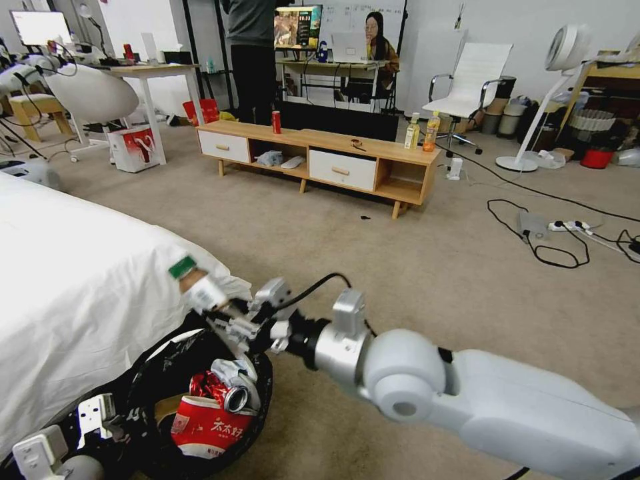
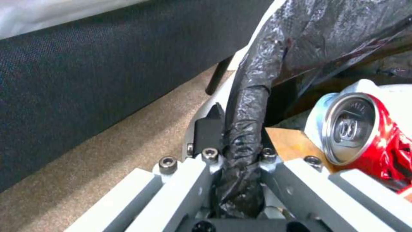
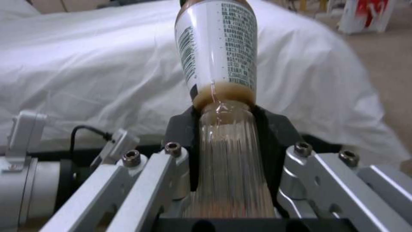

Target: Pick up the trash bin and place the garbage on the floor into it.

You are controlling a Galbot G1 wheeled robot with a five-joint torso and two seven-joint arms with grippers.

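Right tool [image 1: 223,313]: clamped on the green-capped bottle [image 1: 195,283], held over the trash bin [image 1: 260,400]. Left tool [image 2: 240,151]: pinching the bin's black bag [image 2: 247,129] at the rim, beside the bed [image 1: 73,280]. Step: depositing. Next move calls for release above the opening.

Trash bin [image 1: 150,400] at 7 o'clock, on the floor [image 1: 400,267], touching the bed [image 1: 67,280] on its left. Inside bin: snack packet [image 1: 207,423] with crushed can [image 1: 237,393] on top of it. Left gripper [image 2: 240,151] at bin's near-left rim, fingers [image 2: 206,132] clamped on the bag edge. Right gripper [image 1: 223,317] just above bin's far rim, gripping bottle [image 1: 197,283], cap end tilted toward the bed. Low cabinet [image 1: 313,160] at 12 o'clock, well apart. On it: upright can [image 1: 276,122] left, two drink bottles [image 1: 423,132] right.
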